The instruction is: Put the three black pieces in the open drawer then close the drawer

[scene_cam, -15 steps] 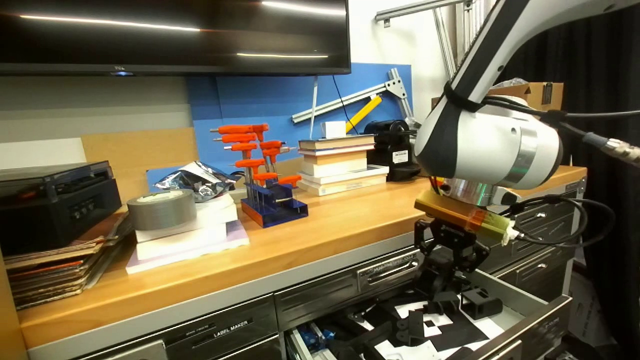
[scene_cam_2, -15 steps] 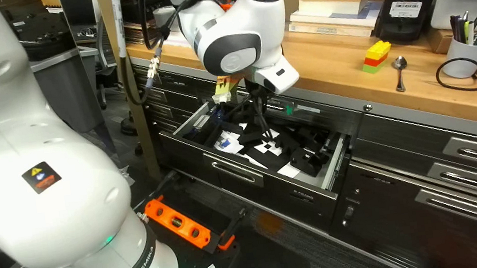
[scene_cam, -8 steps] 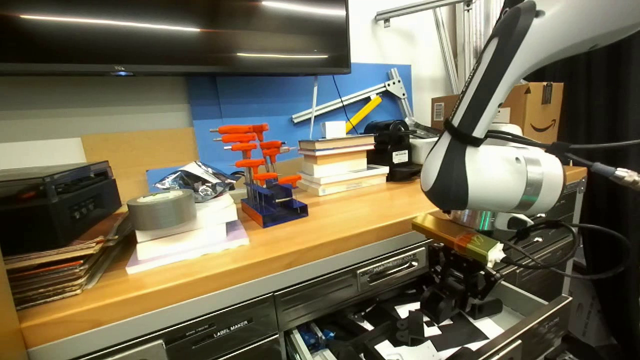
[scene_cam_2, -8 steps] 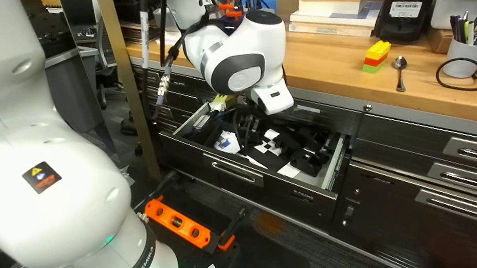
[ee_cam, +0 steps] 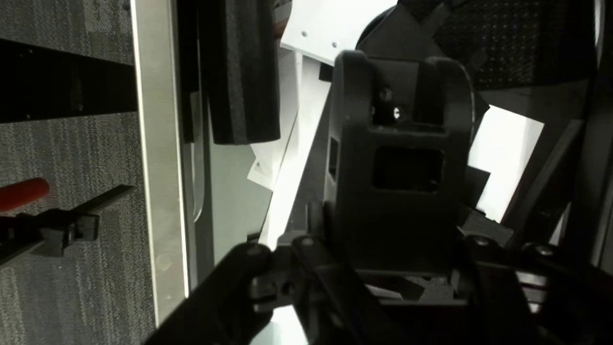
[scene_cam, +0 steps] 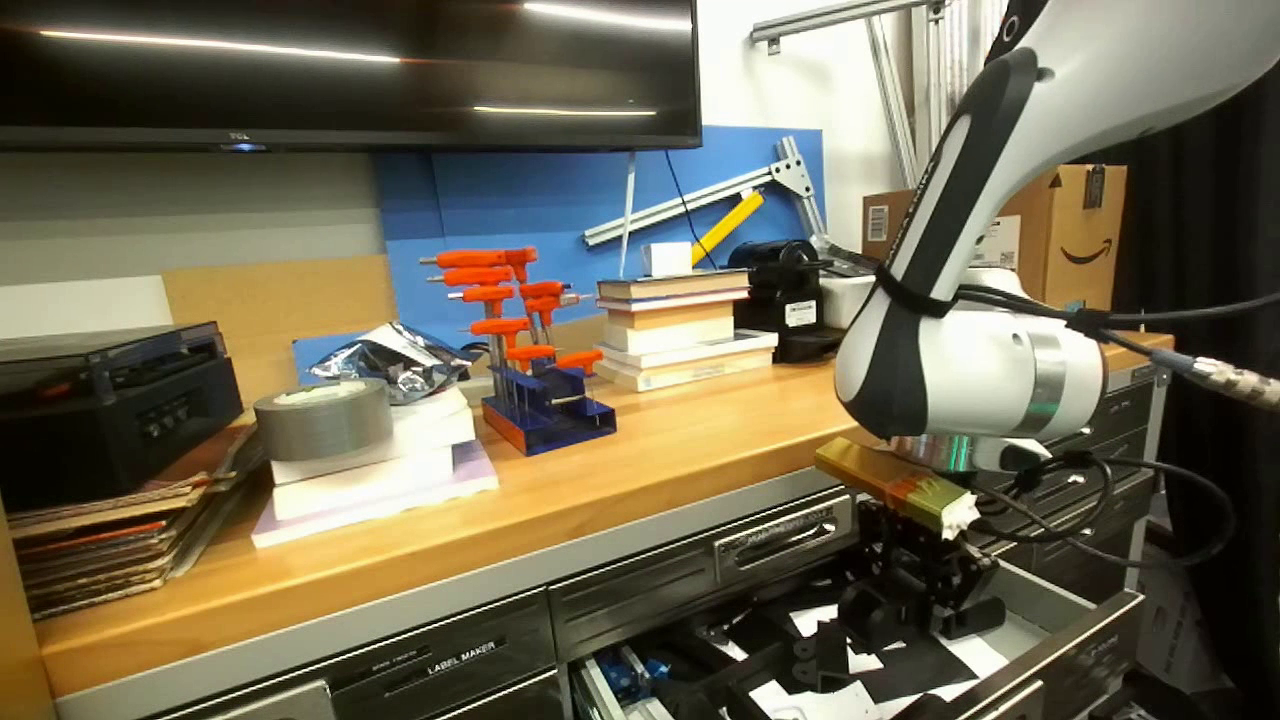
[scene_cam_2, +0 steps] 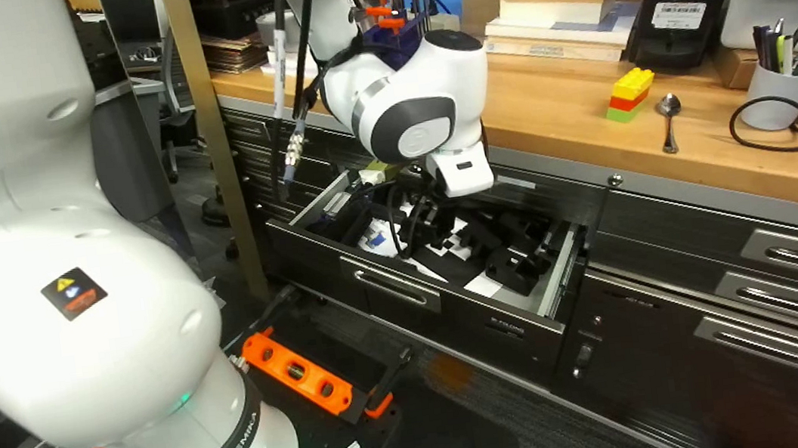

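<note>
The open drawer point(scene_cam_2: 471, 314) is pulled out below the counter, with black parts and black-and-white patterned sheets inside. My gripper point(ee_cam: 390, 230) is down in the drawer space, shut on a black piece point(ee_cam: 395, 211) with square openings and rounded upper ends, one finger at each side. In an exterior view the gripper point(scene_cam: 915, 590) and the held black piece point(scene_cam: 872, 610) are low over the patterned sheets; whether the piece touches them I cannot tell. Another black piece point(scene_cam: 972, 618) lies by the drawer's right end. Which other black part is the third piece I cannot tell.
Along the drawer's near side runs its front wall point(ee_cam: 160, 167); a dark cylinder point(ee_cam: 244, 72) lies just inside it. Behind, the wooden counter edge point(scene_cam: 560, 520) overhangs the cabinet. A toy brick stack point(scene_cam_2: 630, 95) and a spoon point(scene_cam_2: 670, 122) sit on the counter.
Over the last second the arm has come down, bringing the held black piece low into the drawer. In the last half second it has shifted only slightly. The drawer has not moved.
</note>
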Robot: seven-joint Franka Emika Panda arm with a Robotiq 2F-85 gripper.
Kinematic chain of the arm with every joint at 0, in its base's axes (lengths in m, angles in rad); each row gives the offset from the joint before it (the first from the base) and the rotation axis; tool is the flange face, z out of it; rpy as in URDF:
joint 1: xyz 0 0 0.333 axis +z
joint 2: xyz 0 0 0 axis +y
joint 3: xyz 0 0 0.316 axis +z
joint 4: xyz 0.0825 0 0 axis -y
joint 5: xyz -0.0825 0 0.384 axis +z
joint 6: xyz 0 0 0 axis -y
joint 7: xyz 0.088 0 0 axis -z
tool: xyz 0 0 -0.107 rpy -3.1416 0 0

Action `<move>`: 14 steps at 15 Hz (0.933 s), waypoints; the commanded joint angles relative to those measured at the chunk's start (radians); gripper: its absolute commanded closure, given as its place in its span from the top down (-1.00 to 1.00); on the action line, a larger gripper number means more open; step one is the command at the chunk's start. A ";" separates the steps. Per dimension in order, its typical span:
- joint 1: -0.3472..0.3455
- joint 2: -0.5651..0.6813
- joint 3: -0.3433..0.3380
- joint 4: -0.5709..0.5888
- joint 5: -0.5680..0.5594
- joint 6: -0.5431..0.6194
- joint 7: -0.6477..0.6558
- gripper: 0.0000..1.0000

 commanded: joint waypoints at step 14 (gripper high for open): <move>0.019 0.019 -0.052 0.044 -0.080 -0.116 0.186 0.97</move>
